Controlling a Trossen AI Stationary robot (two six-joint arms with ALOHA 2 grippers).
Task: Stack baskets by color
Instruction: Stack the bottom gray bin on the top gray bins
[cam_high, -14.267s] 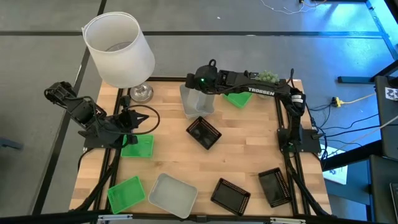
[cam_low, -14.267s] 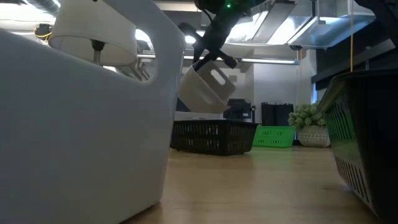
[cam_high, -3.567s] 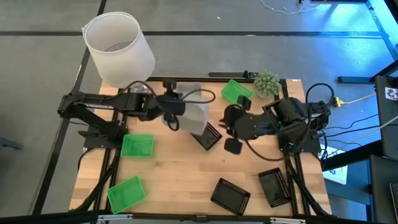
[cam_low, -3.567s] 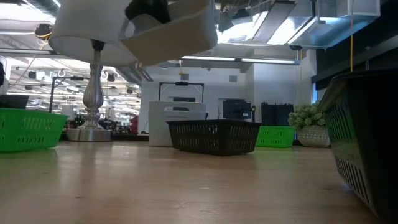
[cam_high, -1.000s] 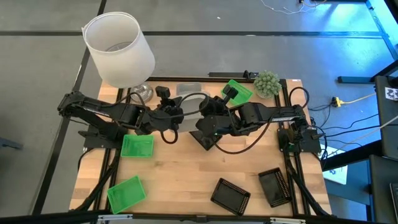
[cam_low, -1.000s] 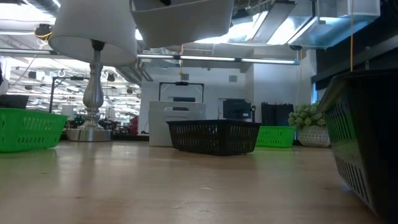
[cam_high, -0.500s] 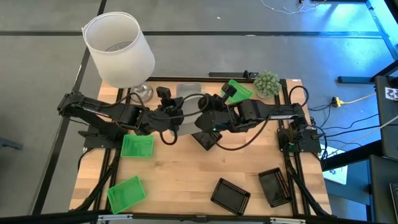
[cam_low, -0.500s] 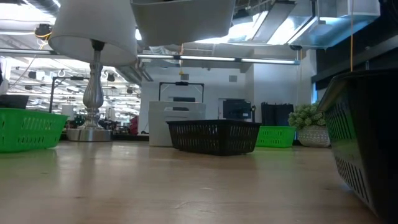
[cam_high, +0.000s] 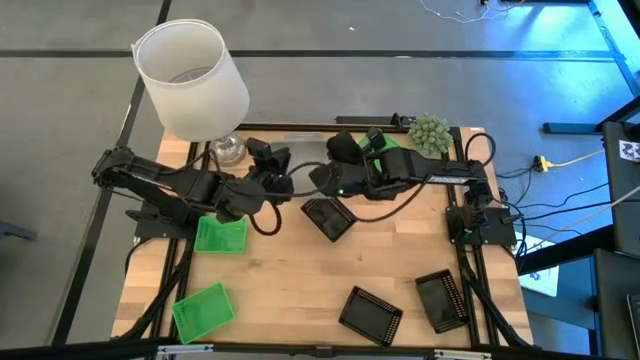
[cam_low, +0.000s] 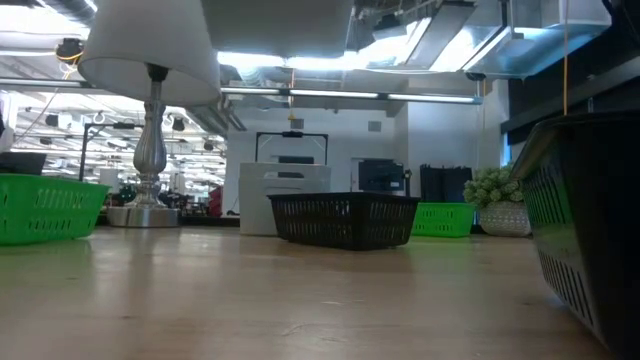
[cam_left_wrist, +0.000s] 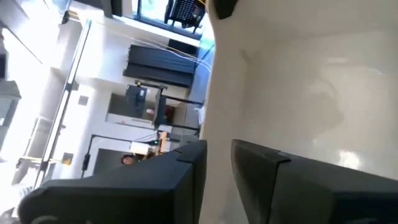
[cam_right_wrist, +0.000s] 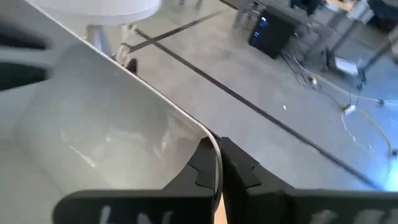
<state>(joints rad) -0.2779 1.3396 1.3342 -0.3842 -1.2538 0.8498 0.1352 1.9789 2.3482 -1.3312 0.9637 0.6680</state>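
Both arms stretch toward the surface's (cam_high: 290, 260) 12 o'clock edge, meeting over its middle. The right gripper (cam_right_wrist: 217, 163) has its jaws clamped on the rim of the grey-white basket (cam_right_wrist: 106, 143), held aloft. The left gripper (cam_left_wrist: 217, 168), at 9 o'clock of the right, has jaws slightly apart astride that basket's wall.

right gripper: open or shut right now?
Shut. In the right wrist view the right gripper is clamped on the rim of the grey-white basket, its two fingers pressed to either side of the thin wall.
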